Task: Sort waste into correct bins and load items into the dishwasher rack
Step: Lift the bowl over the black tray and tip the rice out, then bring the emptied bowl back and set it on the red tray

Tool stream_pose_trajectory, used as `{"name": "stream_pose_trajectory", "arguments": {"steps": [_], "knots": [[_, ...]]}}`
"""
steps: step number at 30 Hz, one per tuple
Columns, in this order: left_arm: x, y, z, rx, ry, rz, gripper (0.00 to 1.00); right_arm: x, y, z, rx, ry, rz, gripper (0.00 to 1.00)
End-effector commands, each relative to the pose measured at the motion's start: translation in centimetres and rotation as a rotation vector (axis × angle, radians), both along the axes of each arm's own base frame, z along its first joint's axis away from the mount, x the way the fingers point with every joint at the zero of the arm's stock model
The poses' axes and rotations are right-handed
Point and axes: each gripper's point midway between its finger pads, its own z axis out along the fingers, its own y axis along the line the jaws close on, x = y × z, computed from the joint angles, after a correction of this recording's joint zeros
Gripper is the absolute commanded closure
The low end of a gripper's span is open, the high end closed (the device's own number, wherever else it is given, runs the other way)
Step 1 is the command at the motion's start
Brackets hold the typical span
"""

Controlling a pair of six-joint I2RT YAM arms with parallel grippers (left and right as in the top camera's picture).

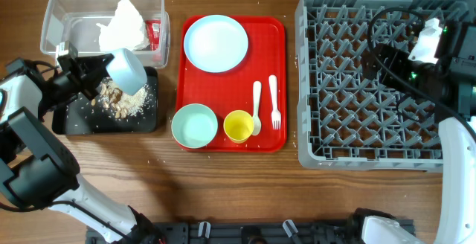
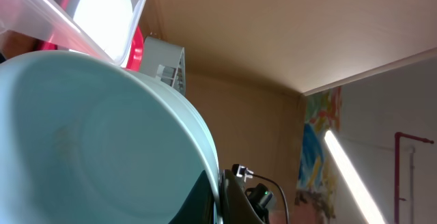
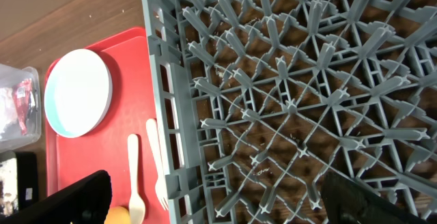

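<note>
My left gripper (image 1: 106, 71) is shut on the rim of the teal bowl (image 1: 126, 70) and holds it tilted over the black tray (image 1: 74, 121), where beige food scraps (image 1: 123, 101) lie. In the left wrist view the bowl (image 2: 89, 135) fills the lower left of the frame, with my fingers (image 2: 220, 198) on its rim. The clear tub (image 1: 56, 22) holds the white napkin (image 1: 125, 24) and the red wrapper (image 1: 154, 32). The pale blue plate (image 1: 216, 43), mint green bowl (image 1: 195, 125), yellow cup (image 1: 239, 126), spoon (image 1: 256, 106) and fork (image 1: 274, 103) lie on the red tray. My right gripper (image 1: 378, 52) is open and empty above the grey rack (image 1: 327, 73).
The red tray (image 1: 223, 88) sits between the bins and the rack. The right wrist view shows the rack's pegs (image 3: 293, 101), my open fingers (image 3: 225, 207), the plate (image 3: 76, 91), spoon (image 3: 134, 176) and fork (image 3: 154, 162). Crumbs lie scattered on the black tray.
</note>
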Motion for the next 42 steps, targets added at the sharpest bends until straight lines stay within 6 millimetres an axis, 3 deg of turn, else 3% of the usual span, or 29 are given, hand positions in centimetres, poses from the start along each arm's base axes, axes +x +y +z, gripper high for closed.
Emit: {"name": "stream_pose_trajectory", "arguments": {"steps": [1, 8, 14, 25, 33, 39, 42], "knots": [[-0.3, -0.3, 1.4, -0.030, -0.015, -0.002, 0.96, 0.2, -0.4, 0.4, -0.007, -0.004, -0.023, 0.01], [-0.4, -4.3, 3.5, 0.270, -0.062, -0.092, 0.96, 0.2, -0.4, 0.4, -0.006, -0.004, -0.024, 0.01], [0.0, -8.0, 3.0, 0.543, -0.042, -0.153, 0.96, 0.2, -0.4, 0.4, -0.006, -0.004, -0.024, 0.01], [0.8, -18.6, -2.3, 1.078, -0.118, -0.359, 0.96, 0.2, -0.4, 0.4, -0.003, -0.004, -0.022, 0.00], [0.5, -21.2, -5.4, 1.457, -0.132, -0.387, 0.96, 0.1, -0.3, 0.4, -0.003, -0.003, -0.022, 0.01], [-0.6, -23.6, -8.6, 1.491, -0.115, -0.490, 0.96, 0.1, -0.3, 0.3, -0.002, 0.000, -0.022, 0.01], [-1.0, -24.3, -9.3, 1.494, -0.115, -0.517, 0.96, 0.1, -0.3, 0.3, -0.003, 0.000, -0.022, 0.00]]}}
